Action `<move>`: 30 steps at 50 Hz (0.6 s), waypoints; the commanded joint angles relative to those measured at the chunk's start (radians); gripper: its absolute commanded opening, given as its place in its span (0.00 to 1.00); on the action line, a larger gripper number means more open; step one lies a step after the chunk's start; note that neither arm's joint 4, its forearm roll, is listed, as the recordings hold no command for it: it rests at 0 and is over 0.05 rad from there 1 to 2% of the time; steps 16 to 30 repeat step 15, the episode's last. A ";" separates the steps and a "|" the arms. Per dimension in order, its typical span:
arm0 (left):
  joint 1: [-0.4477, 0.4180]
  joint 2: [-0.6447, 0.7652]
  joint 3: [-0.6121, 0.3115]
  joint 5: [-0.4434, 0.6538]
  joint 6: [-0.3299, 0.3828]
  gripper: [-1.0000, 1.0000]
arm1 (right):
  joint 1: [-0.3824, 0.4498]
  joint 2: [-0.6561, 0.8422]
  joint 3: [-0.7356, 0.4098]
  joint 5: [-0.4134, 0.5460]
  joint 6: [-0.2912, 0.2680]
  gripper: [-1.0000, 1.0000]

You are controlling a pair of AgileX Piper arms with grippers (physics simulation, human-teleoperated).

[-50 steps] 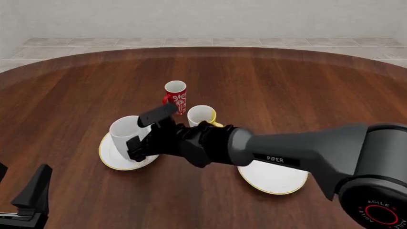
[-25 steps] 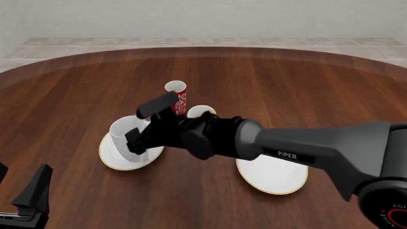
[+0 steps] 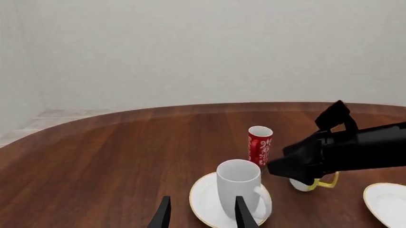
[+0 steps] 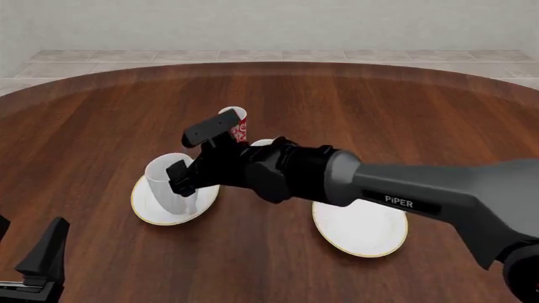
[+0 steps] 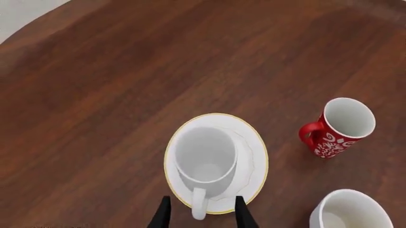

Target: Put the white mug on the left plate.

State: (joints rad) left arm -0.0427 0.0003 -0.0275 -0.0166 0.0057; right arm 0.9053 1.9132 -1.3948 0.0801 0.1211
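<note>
Over at the near left corner of the desk, the left tool (image 4: 38, 265) sits parked with its fingers spread and nothing between them, well apart from the crockery; it looks to be kept out of the way so the other arm has room.

Next along, the left plate (image 4: 145, 211) lies on the near left part of the desk, and the white mug (image 4: 168, 183) stands upright on it, mouth up, base inside the tan-gold rim. From above, its handle points back toward the near edge, which is probably how it was held. That placement reads as the job effectively done.

Right beside it hovers the right tool (image 4: 192, 156), fingers apart and gripping nothing, one finger high and one just next to the mug's wall; whether that lower finger touches the mug I cannot tell. A free, unclamped mug is what lets the arm lift away without tipping it.

Behind them, toward the far edge, stands the red patterned mug (image 4: 236, 126), with the yellow-handled mug (image 3: 311, 183) mostly hidden behind the arm.

Further right, the second plate (image 4: 362, 230) lies bare near the front edge.
</note>
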 commanded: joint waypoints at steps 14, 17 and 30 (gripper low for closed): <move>0.004 0.000 -0.003 0.003 0.000 1.00 | 0.003 -0.048 0.009 0.020 -0.011 1.00; 0.004 0.000 -0.002 0.003 0.000 1.00 | 0.004 -0.050 0.011 0.020 -0.011 1.00; 0.004 0.000 -0.002 0.003 0.000 1.00 | 0.004 -0.050 0.011 0.020 -0.011 1.00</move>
